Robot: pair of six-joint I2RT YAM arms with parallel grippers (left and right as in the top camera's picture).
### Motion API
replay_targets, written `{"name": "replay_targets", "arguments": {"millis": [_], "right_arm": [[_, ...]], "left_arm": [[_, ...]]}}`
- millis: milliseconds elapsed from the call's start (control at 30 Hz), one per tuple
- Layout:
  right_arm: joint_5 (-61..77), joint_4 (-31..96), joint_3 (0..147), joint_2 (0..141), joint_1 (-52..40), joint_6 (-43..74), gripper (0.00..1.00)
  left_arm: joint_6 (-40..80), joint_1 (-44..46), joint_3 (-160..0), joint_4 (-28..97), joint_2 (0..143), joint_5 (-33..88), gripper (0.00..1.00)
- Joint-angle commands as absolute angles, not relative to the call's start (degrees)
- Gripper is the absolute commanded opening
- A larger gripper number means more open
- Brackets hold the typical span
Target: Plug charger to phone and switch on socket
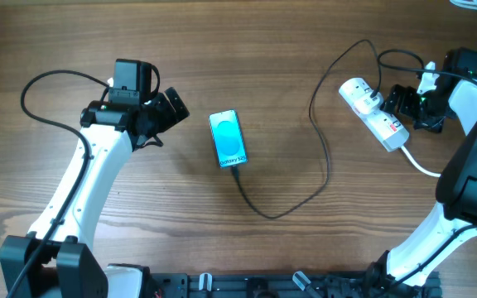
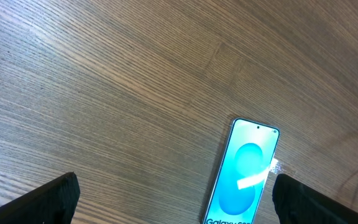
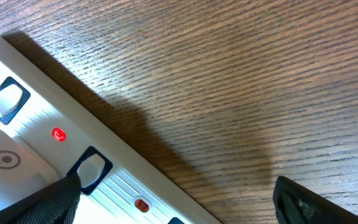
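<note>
The phone [image 1: 228, 138] lies face up in the middle of the table, its teal screen lit; it also shows in the left wrist view [image 2: 244, 174]. The black charger cable [image 1: 317, 132] runs from the phone's near end in a loop to the white plug adapter [image 1: 356, 91] seated in the white socket strip [image 1: 379, 116]. My left gripper [image 1: 171, 108] is open and empty, left of the phone. My right gripper [image 1: 407, 103] is open, its left finger moving just over the socket strip [image 3: 55, 162] by a white switch [image 3: 91, 169]. A red light [image 3: 58, 134] glows on the strip.
The strip's thick white lead [image 1: 425, 170] runs off toward the right arm's base. A black cable [image 1: 48, 99] loops behind the left arm. Wood table [image 1: 263, 50] stretches between both arms.
</note>
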State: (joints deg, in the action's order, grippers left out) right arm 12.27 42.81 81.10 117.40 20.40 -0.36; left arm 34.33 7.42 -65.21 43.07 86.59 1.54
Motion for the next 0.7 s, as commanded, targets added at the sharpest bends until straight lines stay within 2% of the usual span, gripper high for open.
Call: {"name": "replay_targets", "arguments": {"millis": [0,367,500,667], "right_arm": [[12.64,44.23,85.49,115.74,20.34,-1.34,1.00],[10.63,46.87,84.71,115.92,19.86,-1.54,1.00],[16.71,49.93,86.08,115.52,19.11,-8.40,0.99],[15.99,60.62,87.15,112.90,16.36,-15.66,0.99]], "left_arm": [[33.43,7.11,-65.56,42.92,86.80,0.97,1.00],[33.41,7.11,-65.56,42.92,86.80,0.97,1.00],[33.41,7.11,-65.56,42.92,86.80,0.97,1.00],[33.43,7.11,-65.56,42.92,86.80,0.97,1.00]]}}
